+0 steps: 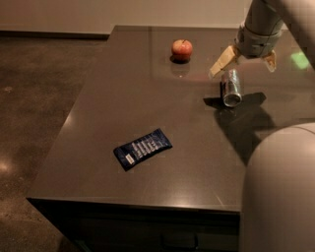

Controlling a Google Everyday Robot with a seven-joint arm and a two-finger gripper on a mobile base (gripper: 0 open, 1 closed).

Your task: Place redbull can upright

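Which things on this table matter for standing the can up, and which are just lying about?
For the job:
can, lying on its side
gripper, open, over the can's far end

Lying about:
apple
blue packet

**You are at a break-room style counter, not a home kitchen.**
You see a broad dark stone-look counter [147, 98] with a drawer front [172, 238] under its near edge. It stands on a polished concrete floor [39, 98] at the left, with a pale wall [98, 12] at the far side. An apple [181, 49] and a snack packet [142, 148] lie on it. Your gripper [244, 61] hangs at the far right, fingers spread, over the redbull can [231, 87].
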